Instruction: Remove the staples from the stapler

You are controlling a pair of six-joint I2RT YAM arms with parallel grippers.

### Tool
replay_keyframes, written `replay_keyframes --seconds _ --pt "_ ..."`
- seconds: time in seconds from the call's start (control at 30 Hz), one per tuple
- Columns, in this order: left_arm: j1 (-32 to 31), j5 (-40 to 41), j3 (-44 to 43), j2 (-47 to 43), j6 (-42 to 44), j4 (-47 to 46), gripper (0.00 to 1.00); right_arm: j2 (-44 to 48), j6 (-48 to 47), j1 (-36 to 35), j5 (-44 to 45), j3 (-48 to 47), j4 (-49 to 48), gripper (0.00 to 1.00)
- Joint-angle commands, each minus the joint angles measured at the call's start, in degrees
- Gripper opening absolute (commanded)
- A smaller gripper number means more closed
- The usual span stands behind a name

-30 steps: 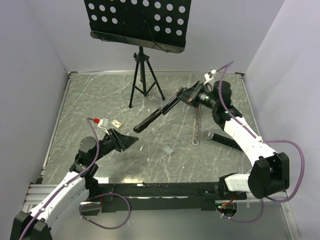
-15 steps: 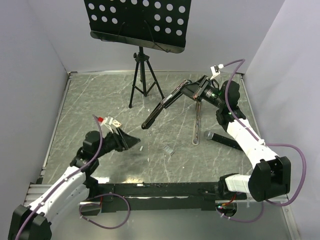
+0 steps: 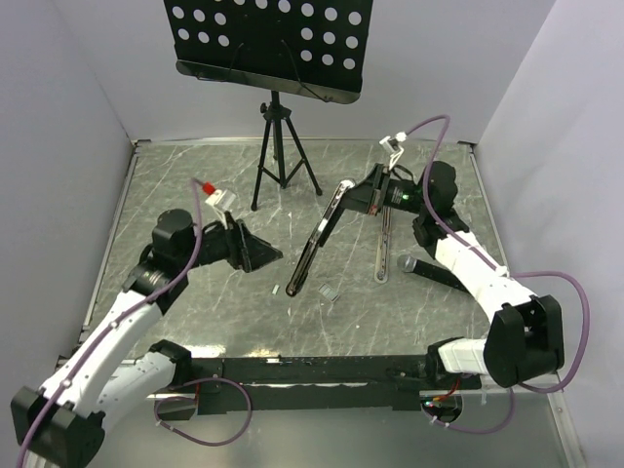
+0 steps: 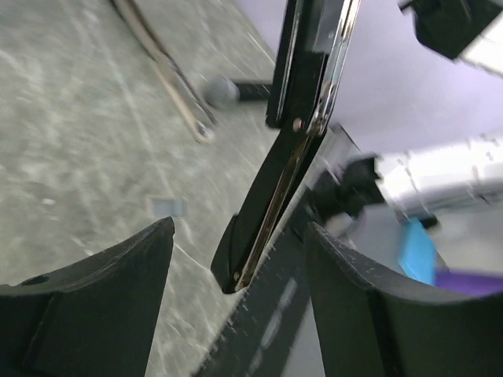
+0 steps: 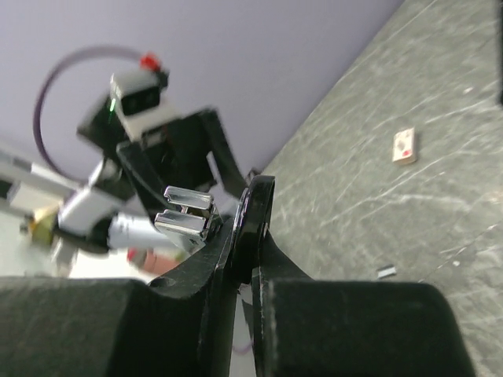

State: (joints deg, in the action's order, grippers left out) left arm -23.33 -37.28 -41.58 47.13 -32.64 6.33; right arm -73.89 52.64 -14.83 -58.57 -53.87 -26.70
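My right gripper (image 3: pixel 369 198) (image 5: pixel 255 255) is shut on the far end of the stapler (image 3: pixel 317 242), a long black bar that slants down toward the near side above the table. A silvery clip (image 5: pixel 185 212) sticks out of the stapler by the fingers. Just left of the bar's low end stands my left gripper (image 3: pixel 275 255) (image 4: pixel 240 228), open. In the left wrist view the stapler (image 4: pixel 295 149) and its metal channel hang between the spread fingers without touching them. A tan block with a red mark lies on the table; in the top view my left arm hides it.
A long metal strip (image 3: pixel 383 244) and a black bar (image 3: pixel 434 271) lie on the table at the right. Two small silvery pieces (image 3: pixel 330 291) (image 3: pixel 277 289) lie near the middle. A music stand on a tripod (image 3: pixel 278 161) stands at the back.
My left gripper has opened and moved away from the near edge and to the right, up to the stapler. The right gripper has swung the stapler so that its free end points steeply toward the near edge.
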Motion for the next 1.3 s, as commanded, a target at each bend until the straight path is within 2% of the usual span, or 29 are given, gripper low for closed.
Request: replay_keyframes --seconds 0.0,0.17,0.4,0.57,0.83,0.93,1.03,1.07,1.27 --pt "-0.4 -14.39 -2.98 4.54 -0.12 -2.8 0.72 0.41 -3.77 -4.58 -5.33 -2.47 -3.45 0.0" --pt "-1.89 -19.15 -0.26 4.99 -6.89 -14.58 0.76 -2.22 -3.69 -9.77 -5.07 -4.57 -4.5 0.0" --pt "-2.59 -20.37 1.24 6.65 -6.47 -16.34 0.77 -6.53 2.11 -14.96 -4.89 -7.04 -11.97 0.0" --pt "-2.77 -21.26 3.08 7.09 -10.15 -22.39 0.76 -8.29 0.88 -17.16 -3.66 -9.06 -10.04 0.0" --pt "-3.56 -22.66 8.0 6.57 -15.16 -29.26 0.69 -9.87 5.18 -17.34 -1.56 -8.89 -14.26 0.0" --pt "-4.0 -22.66 11.68 5.16 -19.28 -34.87 0.67 -11.27 9.13 -17.16 -0.85 -9.15 -15.75 0.0" --pt "-4.18 -22.31 15.02 3.76 -23.5 -41.3 0.62 -12.77 13.34 -17.16 -0.76 -7.58 -20.48 0.0" --pt "-4.26 -22.14 15.56 3.15 -24.13 -42.27 0.58 -13.64 14.41 -16.99 -0.67 -7.05 -23.54 0.0" --pt "-4.44 -20.12 16.71 1.64 -24.22 -42.36 0.53 -15.58 18.02 -16.99 -0.85 -5.11 -28.85 0.0"
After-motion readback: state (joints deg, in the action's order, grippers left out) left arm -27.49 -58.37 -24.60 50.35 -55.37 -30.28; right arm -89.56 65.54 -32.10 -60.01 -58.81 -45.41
